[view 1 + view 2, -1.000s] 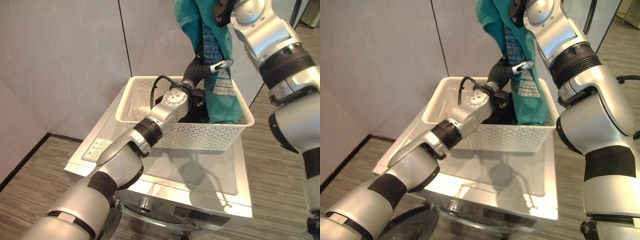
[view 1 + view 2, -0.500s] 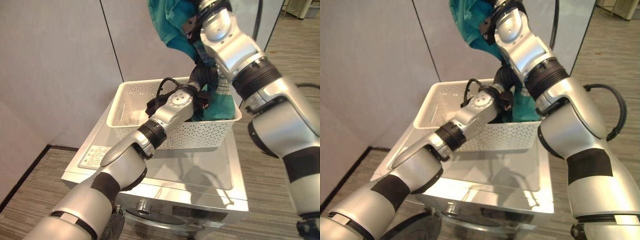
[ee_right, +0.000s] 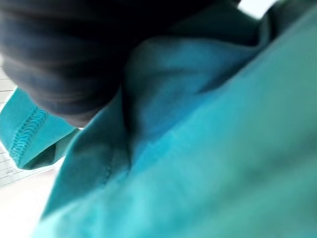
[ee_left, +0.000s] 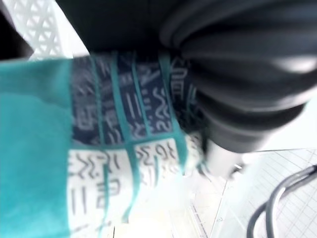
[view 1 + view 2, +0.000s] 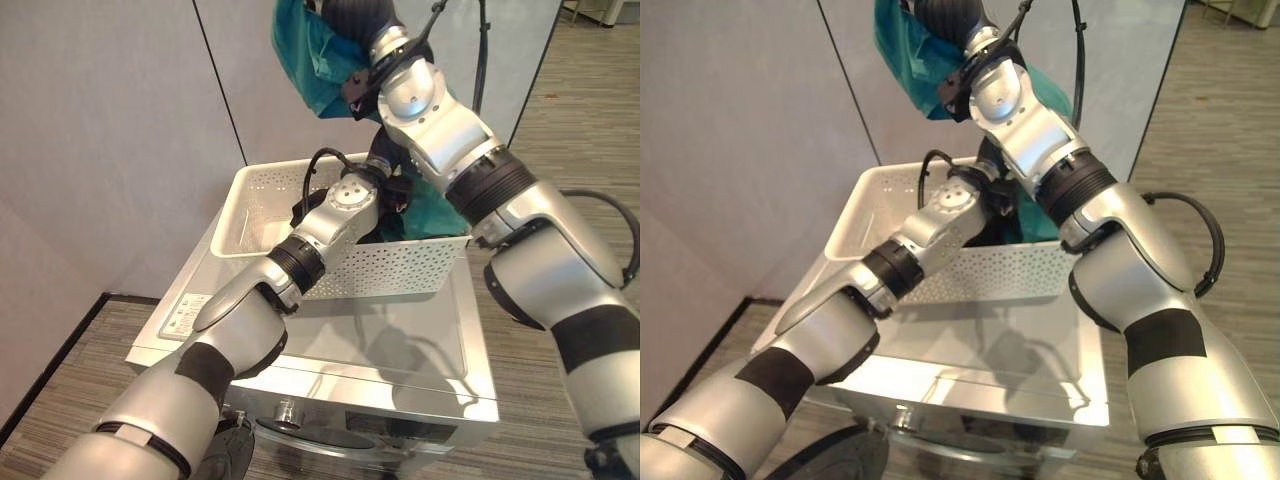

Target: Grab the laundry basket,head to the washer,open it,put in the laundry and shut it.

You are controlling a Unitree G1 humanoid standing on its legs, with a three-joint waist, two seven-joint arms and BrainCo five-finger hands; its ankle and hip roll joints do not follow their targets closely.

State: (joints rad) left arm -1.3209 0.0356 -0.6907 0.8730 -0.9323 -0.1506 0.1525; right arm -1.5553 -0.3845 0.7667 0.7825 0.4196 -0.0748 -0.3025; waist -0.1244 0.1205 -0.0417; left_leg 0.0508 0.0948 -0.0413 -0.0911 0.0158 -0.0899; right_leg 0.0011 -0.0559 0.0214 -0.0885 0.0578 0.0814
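The white perforated laundry basket [image 5: 400, 270] stands on top of the washer [image 5: 400, 345]. My right arm reaches up and across over it. High above the basket's back edge, my right hand [image 3: 59, 59] holds a bunched teal garment [image 5: 310, 55]. The garment's lower part [image 5: 435, 210] trails down into the basket's right side. Its dark and white patterned band [image 4: 129, 148] shows close in the left wrist view. My left arm goes into the basket from the front, and my left hand [image 4: 237, 74] lies against that cloth behind the right arm.
Grey partition panels [image 5: 120, 150] stand close behind and to the left of the washer. The washer's knob [image 5: 287, 408] and round door [image 5: 300, 440] face me below the top. Striped floor [image 5: 580, 130] opens to the right.
My right arm has swung leftward across the basket, carrying the teal garment slightly lower and to the left. The left arm stays in the basket. The camera has shifted a little.
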